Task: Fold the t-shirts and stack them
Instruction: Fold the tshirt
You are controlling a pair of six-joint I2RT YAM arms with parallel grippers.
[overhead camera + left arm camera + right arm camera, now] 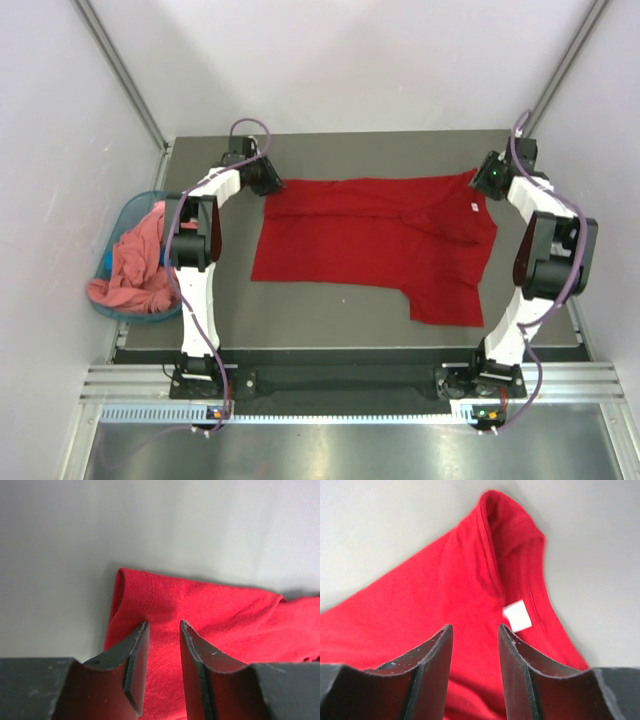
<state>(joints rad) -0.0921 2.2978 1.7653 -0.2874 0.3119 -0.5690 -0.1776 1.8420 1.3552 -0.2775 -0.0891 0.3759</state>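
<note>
red t-shirt [375,240] lies spread, folding seemingly barely begun; pink t-shirt [135,270] sits in basket [128,208] at nine o'clock. left gripper [164,630], right gripper [475,632]: jaws apart, empty.

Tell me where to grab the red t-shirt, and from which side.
Pinch the red t-shirt at its far edge from above: hem corner with the left gripper, collar by the neck label with the right gripper. It lies flat, so only edges lift.

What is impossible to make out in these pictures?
Overhead view: any print on the white label of the red shirt, too small.
Overhead view: the inside of the basket, covered by the pink shirt.
Wrist views: most of the red shirt, cut off by frame edges.
</note>
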